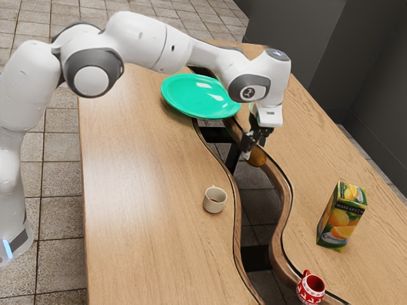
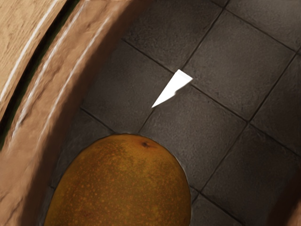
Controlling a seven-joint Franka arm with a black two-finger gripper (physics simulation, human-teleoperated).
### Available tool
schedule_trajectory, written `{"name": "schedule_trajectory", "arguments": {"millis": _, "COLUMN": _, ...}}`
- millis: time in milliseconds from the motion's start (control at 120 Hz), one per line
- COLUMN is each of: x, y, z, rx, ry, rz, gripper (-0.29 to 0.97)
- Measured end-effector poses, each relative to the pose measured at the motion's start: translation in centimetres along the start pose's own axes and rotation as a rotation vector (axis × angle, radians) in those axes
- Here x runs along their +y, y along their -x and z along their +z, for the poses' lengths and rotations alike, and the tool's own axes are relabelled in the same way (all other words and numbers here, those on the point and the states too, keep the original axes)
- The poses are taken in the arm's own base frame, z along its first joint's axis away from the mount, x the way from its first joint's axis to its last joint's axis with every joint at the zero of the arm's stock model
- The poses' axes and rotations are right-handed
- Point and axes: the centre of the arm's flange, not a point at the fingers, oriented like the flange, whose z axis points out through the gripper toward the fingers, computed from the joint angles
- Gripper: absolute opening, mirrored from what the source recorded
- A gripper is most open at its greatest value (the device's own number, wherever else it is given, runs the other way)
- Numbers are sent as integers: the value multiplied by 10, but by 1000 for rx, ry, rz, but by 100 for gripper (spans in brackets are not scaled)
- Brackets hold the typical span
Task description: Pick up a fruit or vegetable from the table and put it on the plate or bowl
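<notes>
Holding a brown, speckled fruit clamped between its fingers, the gripper hangs over the gap between two parts of the wooden bench. In the wrist view, dark floor lies beneath the fruit. The pick-up looks done. The green plate sits near, toward the exterior view's upper left, with nothing on it. Carrying the fruit over and setting it down is left. A cup, juice carton and red mug stand apart.
</notes>
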Motion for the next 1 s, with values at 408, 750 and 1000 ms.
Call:
{"name": "schedule_trajectory", "arguments": {"millis": 408, "x": -15, "y": 5, "z": 22, "rx": 15, "ry": 20, "rz": -12, "gripper": 66}}
{"name": "schedule_trajectory", "arguments": {"millis": 750, "x": -20, "y": 4, "z": 41, "rx": 7, "ry": 35, "rz": -12, "gripper": 60}}
{"name": "schedule_trajectory", "arguments": {"millis": 1000, "x": -21, "y": 5, "z": 42, "rx": 6, "ry": 35, "rz": -16, "gripper": 44}}
